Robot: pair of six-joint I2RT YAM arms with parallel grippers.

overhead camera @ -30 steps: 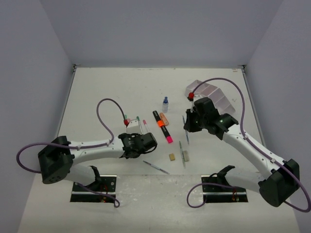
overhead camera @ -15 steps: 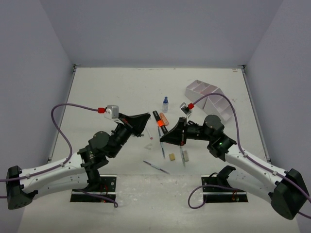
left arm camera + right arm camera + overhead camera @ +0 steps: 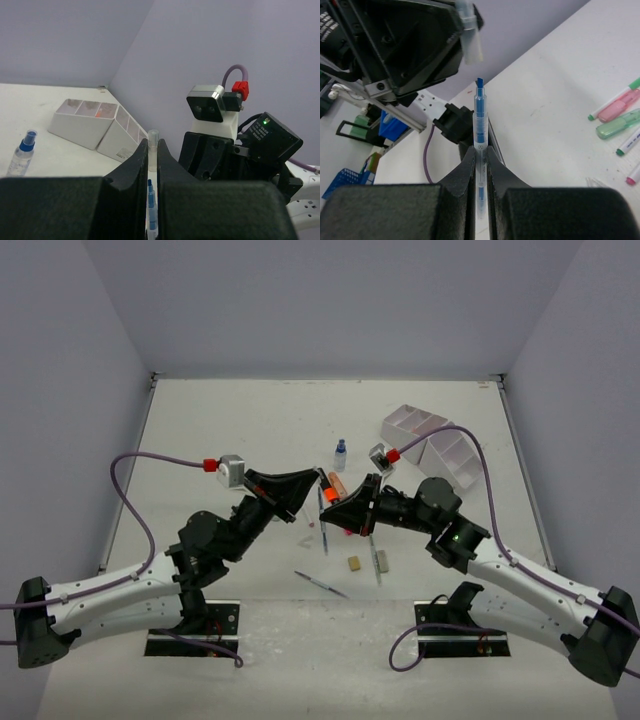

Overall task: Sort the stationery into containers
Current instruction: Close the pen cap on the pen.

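Note:
Both grippers hang above the table's middle, tips facing each other and nearly touching. My left gripper (image 3: 312, 483) (image 3: 153, 145) is shut on a clear pen cap (image 3: 152, 142) (image 3: 470, 42), whose end sticks out past the fingertips. My right gripper (image 3: 328, 502) (image 3: 480, 152) is shut on a thin blue pen (image 3: 479, 120) (image 3: 325, 533) with its blue tip bare and pointing toward the cap. A small gap separates tip and cap. The white containers (image 3: 440, 440) (image 3: 95, 125) stand at the far right.
On the table lie a blue-capped bottle (image 3: 340, 453) (image 3: 22, 152), a black marker with orange and pink (image 3: 337, 505), two small erasers (image 3: 354, 563) (image 3: 382, 562) and a thin pen (image 3: 322, 584). Pink (image 3: 618, 106) and green (image 3: 617, 125) highlighters lie under the grippers.
Both arms have lifted off the table and swung toward each other. In the last half second the two grippers closed the gap, bringing cap and pen tip close.

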